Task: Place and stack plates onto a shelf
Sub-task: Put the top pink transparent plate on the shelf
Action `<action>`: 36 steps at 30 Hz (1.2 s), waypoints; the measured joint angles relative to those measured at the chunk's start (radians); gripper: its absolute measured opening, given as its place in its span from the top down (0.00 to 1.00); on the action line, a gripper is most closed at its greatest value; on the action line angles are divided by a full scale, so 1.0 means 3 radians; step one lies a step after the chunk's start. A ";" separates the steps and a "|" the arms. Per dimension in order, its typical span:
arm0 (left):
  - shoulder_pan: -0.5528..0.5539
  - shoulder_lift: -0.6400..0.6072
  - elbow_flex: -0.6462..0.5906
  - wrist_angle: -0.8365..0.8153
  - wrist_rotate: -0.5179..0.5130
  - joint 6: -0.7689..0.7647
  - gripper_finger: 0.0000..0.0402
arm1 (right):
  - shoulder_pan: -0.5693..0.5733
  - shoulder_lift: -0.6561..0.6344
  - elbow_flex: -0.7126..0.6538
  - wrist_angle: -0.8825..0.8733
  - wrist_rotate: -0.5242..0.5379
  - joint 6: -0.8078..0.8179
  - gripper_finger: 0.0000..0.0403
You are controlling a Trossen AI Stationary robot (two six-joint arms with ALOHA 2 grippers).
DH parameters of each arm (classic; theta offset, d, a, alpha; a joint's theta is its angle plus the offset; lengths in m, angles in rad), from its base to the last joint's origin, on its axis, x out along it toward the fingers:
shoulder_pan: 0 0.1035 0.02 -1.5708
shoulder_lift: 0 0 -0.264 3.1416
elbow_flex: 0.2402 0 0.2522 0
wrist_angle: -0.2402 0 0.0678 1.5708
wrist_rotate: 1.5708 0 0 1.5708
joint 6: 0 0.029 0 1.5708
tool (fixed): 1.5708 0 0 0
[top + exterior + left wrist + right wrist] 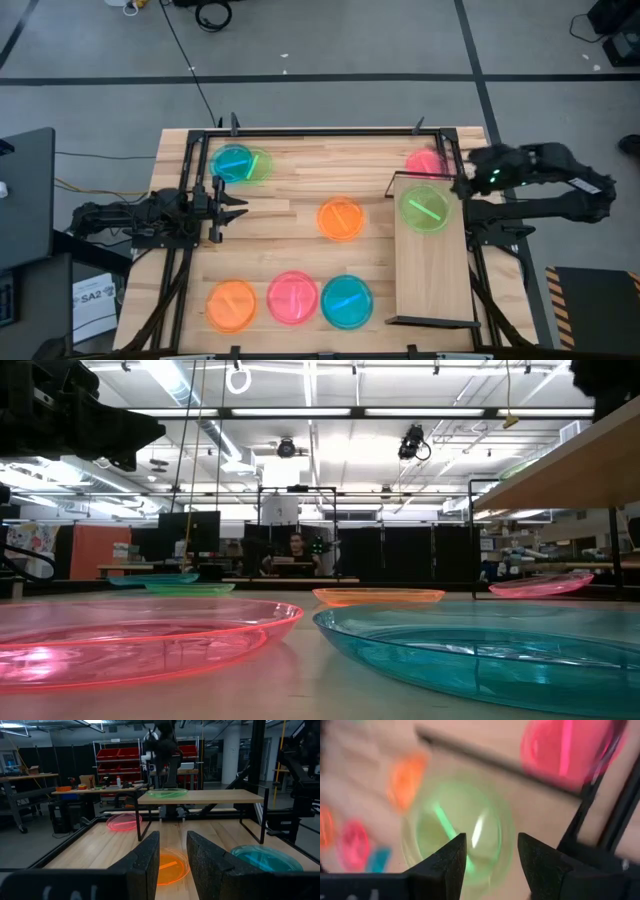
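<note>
A green plate point(425, 210) point(457, 832) lies flat on the far end of the light-wood shelf point(435, 275) point(200, 796). My right gripper point(462, 183) point(491, 852) hovers open above that plate, its fingers clear of it. A pink plate point(422, 160) lies on the table just beyond the shelf. An orange plate point(341, 218) point(170, 865) sits mid-table, in front of my open left gripper point(238, 204) point(172, 855). A blue plate point(232, 163) lies stacked on a green one at the far left. Orange point(232, 305), pink point(292, 297) and teal point(347, 301) plates line the near edge.
The shelf stands raised on black metal legs point(264, 815) along the table's right side, its near half bare. A black frame point(320, 130) rims the table. In the low view the near pink plate point(130, 635) and teal plate point(480, 650) fill the foreground; a person sits in the room beyond.
</note>
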 joint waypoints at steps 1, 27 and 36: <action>0.0000 0.0000 -0.0001 0.0000 0.0000 0.0000 0.74 | 0.0000 0.0001 0.0100 0.0005 0.0180 0.0005 0.54; -0.0001 -0.0001 0.0001 -0.0001 0.0000 0.0002 0.74 | -0.0678 0.0658 0.0551 0.0419 0.1542 -0.0479 0.54; 0.0000 0.0000 0.0000 -0.0001 -0.0001 0.0003 0.74 | -0.1772 0.1049 0.0551 0.0476 0.0951 -0.1356 0.55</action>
